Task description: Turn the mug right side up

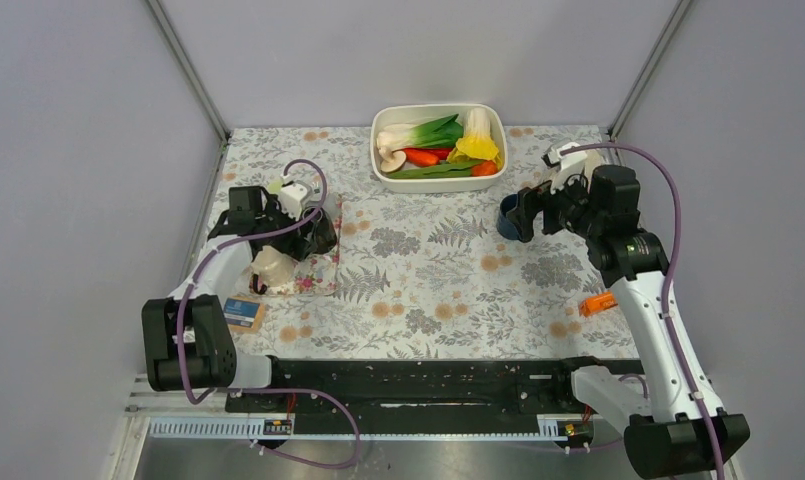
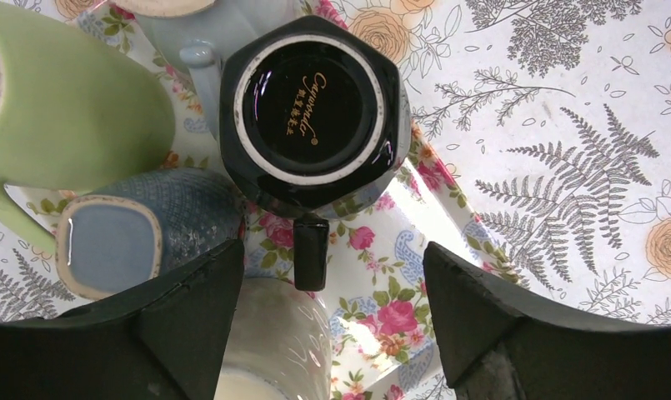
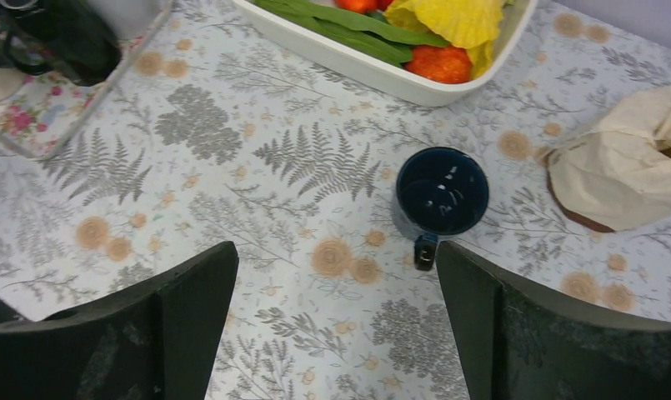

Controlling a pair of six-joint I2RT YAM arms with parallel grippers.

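Note:
A black six-sided mug (image 2: 311, 100) stands upside down on the floral tray (image 2: 415, 250), its base up and its handle (image 2: 311, 250) pointing toward me. My left gripper (image 2: 332, 283) is open above it, touching nothing; it also shows in the top view (image 1: 313, 232). A dark blue mug (image 3: 441, 192) stands mouth up on the tablecloth, handle toward my right gripper (image 3: 336, 292), which is open and empty well above it. In the top view this mug (image 1: 511, 217) sits beside the right gripper (image 1: 540, 208).
The tray also holds a green mug (image 2: 57, 108), an upside-down blue textured mug (image 2: 119, 242), a pale blue mug (image 2: 207, 37) and a whitish cup (image 2: 273, 350). A white dish of vegetables (image 1: 438, 175) stands at the back. A beige cloth (image 3: 640, 158) lies right of the blue mug.

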